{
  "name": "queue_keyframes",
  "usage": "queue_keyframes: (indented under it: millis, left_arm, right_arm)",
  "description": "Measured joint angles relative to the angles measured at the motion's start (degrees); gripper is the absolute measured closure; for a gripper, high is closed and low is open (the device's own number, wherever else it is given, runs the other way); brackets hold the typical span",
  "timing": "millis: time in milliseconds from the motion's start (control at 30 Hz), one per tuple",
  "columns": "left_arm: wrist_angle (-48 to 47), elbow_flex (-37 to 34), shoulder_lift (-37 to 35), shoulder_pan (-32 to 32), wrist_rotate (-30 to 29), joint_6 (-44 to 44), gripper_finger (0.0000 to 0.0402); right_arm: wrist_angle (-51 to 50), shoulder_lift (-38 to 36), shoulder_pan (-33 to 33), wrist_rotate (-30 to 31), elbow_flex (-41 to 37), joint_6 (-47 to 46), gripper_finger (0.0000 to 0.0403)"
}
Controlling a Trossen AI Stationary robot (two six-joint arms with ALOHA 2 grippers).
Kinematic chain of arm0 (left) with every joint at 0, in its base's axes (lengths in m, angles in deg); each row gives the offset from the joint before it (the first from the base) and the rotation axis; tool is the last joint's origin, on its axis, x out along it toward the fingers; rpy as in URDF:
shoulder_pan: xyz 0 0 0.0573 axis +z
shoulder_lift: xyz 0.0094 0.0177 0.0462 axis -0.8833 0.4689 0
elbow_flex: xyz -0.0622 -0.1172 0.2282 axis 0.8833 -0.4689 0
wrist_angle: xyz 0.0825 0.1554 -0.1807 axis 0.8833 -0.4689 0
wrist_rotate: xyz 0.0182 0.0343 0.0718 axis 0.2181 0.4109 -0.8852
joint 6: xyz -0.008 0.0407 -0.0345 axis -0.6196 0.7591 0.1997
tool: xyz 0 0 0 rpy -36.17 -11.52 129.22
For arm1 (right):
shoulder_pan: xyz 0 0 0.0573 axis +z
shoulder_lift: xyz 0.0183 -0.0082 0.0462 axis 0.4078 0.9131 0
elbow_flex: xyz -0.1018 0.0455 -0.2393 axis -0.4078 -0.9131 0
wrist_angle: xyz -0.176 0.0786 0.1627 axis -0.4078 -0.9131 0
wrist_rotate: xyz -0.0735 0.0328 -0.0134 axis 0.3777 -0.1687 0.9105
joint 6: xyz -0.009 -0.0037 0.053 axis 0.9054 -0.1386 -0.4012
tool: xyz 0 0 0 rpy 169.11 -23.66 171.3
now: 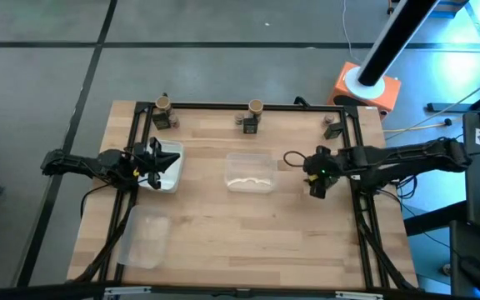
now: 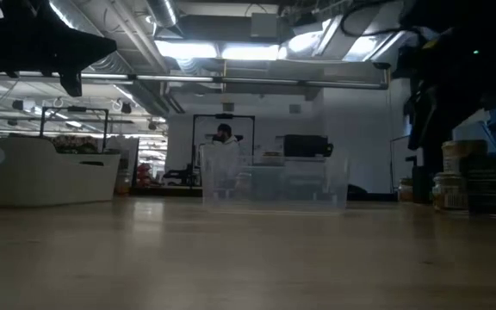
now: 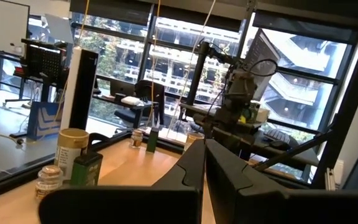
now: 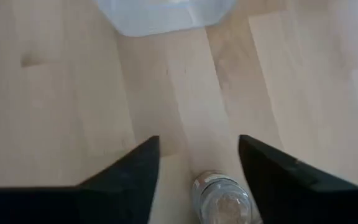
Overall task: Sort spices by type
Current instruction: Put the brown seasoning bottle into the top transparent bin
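Three clusters of spices (image 1: pixel 162 112) stand along the desk's (image 1: pixel 240 225) far edge. Centre clear tray (image 1: pixel 250 172) has something white in it. Right pincer (image 4: pixel 199 163) hangs wide above a small clear jar (image 4: pixel 224 199) on the desk. Left pincer (image 3: pixel 205 163), closed empty, sits over the left tray (image 1: pixel 170 169).

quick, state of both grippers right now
left gripper: closed, holding nothing visible, above the tray on the left.
right gripper: open, holding nothing, a small jar lying on the table between its fingers.
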Motion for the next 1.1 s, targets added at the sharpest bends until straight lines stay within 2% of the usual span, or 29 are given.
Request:
queue_keyframes:
  millis: [167, 300, 567, 700, 1100]
  left_arm:
    - [0.0, 0.0, 0.0, 0.0, 0.0, 0.0, 0.0396]
    - [0.0, 0.0, 0.0, 0.0, 0.0, 0.0, 0.0396]
    - [0.0, 0.0, 0.0, 0.0, 0.0, 0.0, 0.0396]
    - [0.0, 0.0, 0.0, 0.0, 0.0, 0.0, 0.0396]
    - [-0.3, 0.0, 0.0, 0.0, 0.0, -0.2, 0.0396]
  right_arm:
    - [0.0, 2.3, -4.2, -0.5, 0.0, 0.1, 0.0112]
    - [0.1, 3.0, -6.6, -1.2, 0.0, 0.3, 0.0088]
    - [-10.4, 3.0, -9.3, -2.5, 7.1, 0.1, 0.0082]
    - [-15.5, 4.3, -9.2, -2.5, 7.5, -0.1, 0.0082]
    - [-16.5, 16.1, -9.2, -4.5, 7.0, 0.8, 0.0082]
